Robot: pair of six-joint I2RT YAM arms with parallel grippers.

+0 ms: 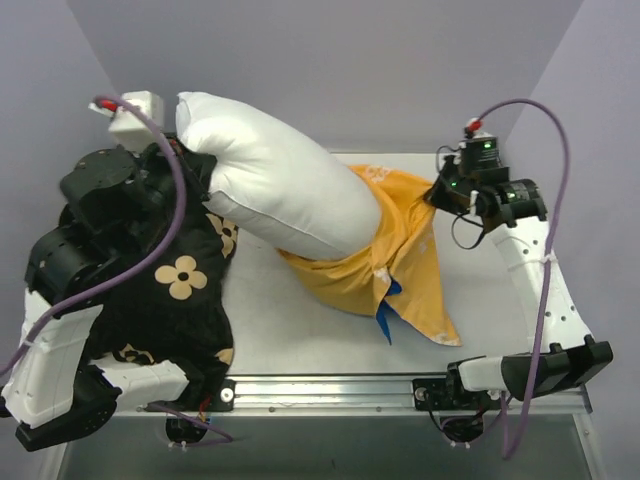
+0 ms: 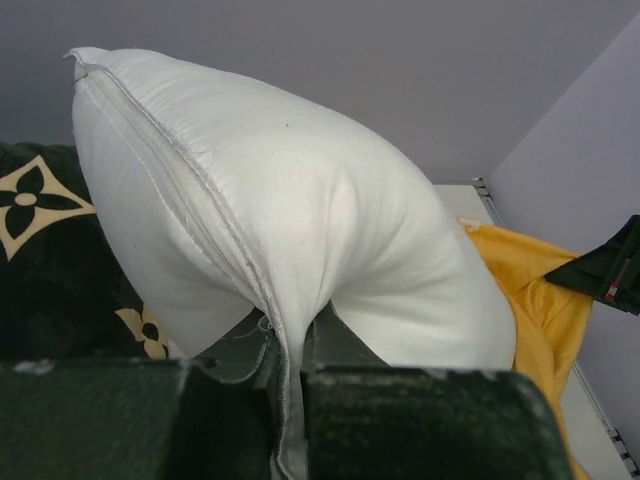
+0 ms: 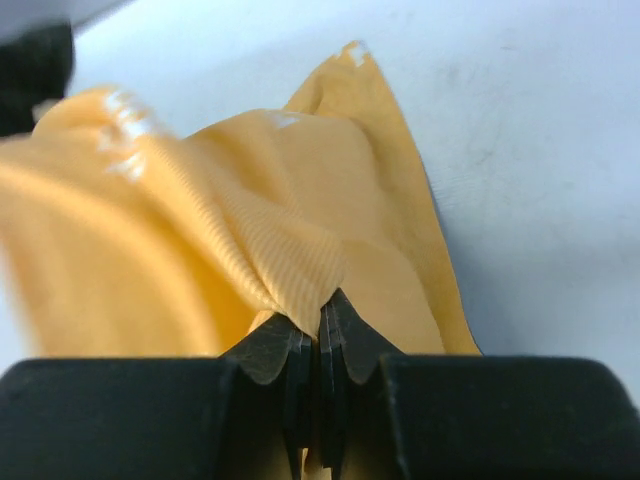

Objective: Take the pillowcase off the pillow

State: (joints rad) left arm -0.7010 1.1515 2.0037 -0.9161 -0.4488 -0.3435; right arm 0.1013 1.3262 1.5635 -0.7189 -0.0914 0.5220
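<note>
L gripper [image 2: 290,355] clamps the pillow [image 1: 270,185] at its seam. R gripper [image 3: 320,325] pinches the orange pillowcase [image 1: 405,250], bunched over the pillow's right end. We should pull R straight away from the pillow w/ L anchored.

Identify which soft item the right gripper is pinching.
The orange-yellow pillowcase; the left gripper pinches the white pillow, and the black flowered cushion lies by that arm.

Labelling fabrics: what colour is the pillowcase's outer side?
Orange-yellow with white marks, a blue sliver at the near edge. The pillowcase shows best in the top external view.
</note>
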